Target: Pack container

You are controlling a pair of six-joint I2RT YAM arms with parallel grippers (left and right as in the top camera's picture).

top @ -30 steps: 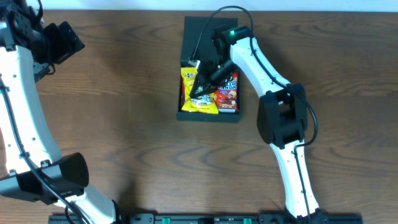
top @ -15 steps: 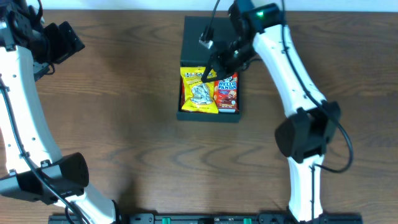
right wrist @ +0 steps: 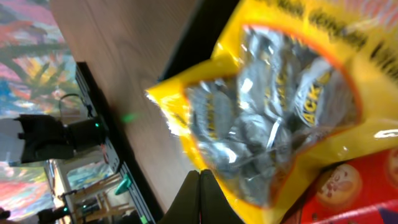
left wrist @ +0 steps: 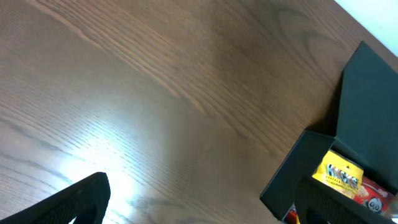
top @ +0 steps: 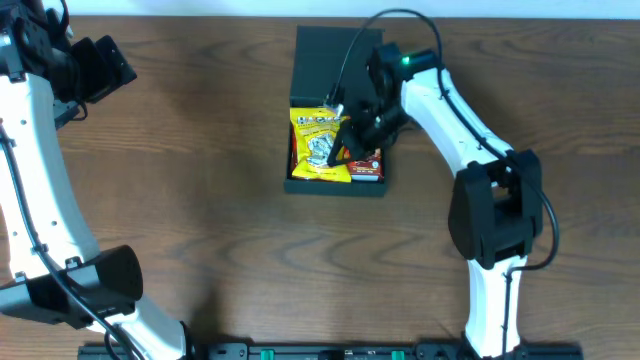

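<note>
Container (top: 336,188) standing open on the table (top: 200,220), toward its far edge, with the flap lid (top: 330,62) laid back flat on the side away from the robot. Inside the container, a yellow packet (top: 318,150) fills the left half and a red packet (top: 368,164) lies just beside it on the right; in the wrist view the yellow packet's edge overlaps the red one.

Right gripper (right wrist: 199,182) reaches over the container from its right side. Its jaws are pressed fully together with nothing between them, and the tips point down at the yellow packet. Whether the tips touch the packet is unclear, since the wrist view is too close and tilted.

Left gripper (left wrist: 202,182) hangs well to the left of the container, over bare table. Its jaws are spread wide and hold nothing.
</note>
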